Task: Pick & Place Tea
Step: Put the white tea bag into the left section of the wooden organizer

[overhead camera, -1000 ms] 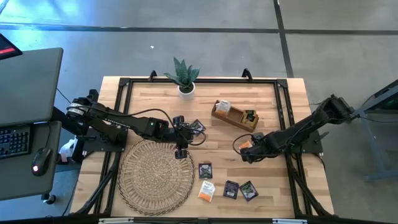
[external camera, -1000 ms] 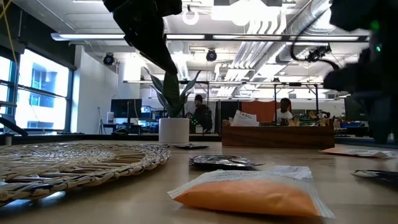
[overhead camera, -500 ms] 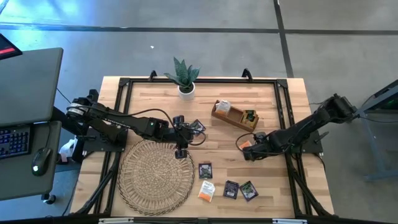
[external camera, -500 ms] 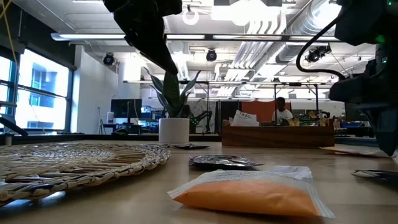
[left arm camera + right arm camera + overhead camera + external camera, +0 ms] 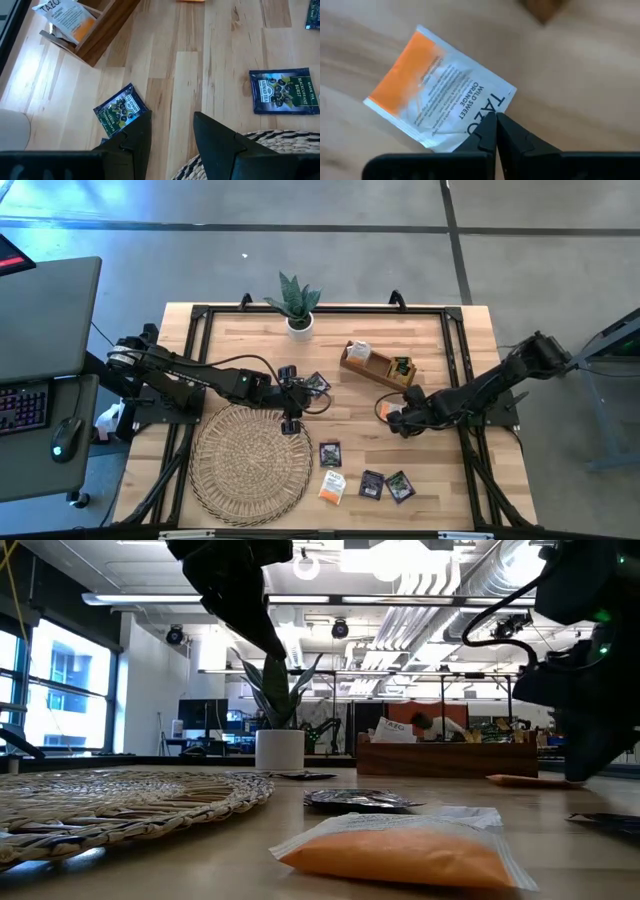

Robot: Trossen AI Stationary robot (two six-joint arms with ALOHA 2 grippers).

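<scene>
An orange-and-white tea sachet (image 5: 437,90) lies on the wood at the table's right, just in front of the wooden tray (image 5: 377,366). My right gripper (image 5: 495,131) is shut on its edge; the high view shows this gripper (image 5: 396,417) there too. My left gripper (image 5: 172,135) hangs open over the far rim of the woven mat (image 5: 252,463), holding nothing. A dark blue sachet (image 5: 121,110) lies beside it and another (image 5: 285,91) farther off. Several more sachets (image 5: 365,480) lie near the front edge. My right gripper pinches the sachet's white printed end (image 5: 481,122), at its edge near a corner, between the two shut fingertips. The fingers come steeply from above. The sachet lies flat with the rest of it on the table (image 5: 520,780).
A potted plant (image 5: 297,305) stands at the far edge. The tray holds an orange-and-white sachet (image 5: 65,15) in one compartment. An orange sachet (image 5: 400,852) and a dark one (image 5: 355,800) lie close to the low camera. A desk with keyboard (image 5: 25,405) stands left of the table.
My right gripper has sunk toward the orange-and-white sachet, rolled its wrist, and shut on the sachet's edge. My left arm has kept still.
</scene>
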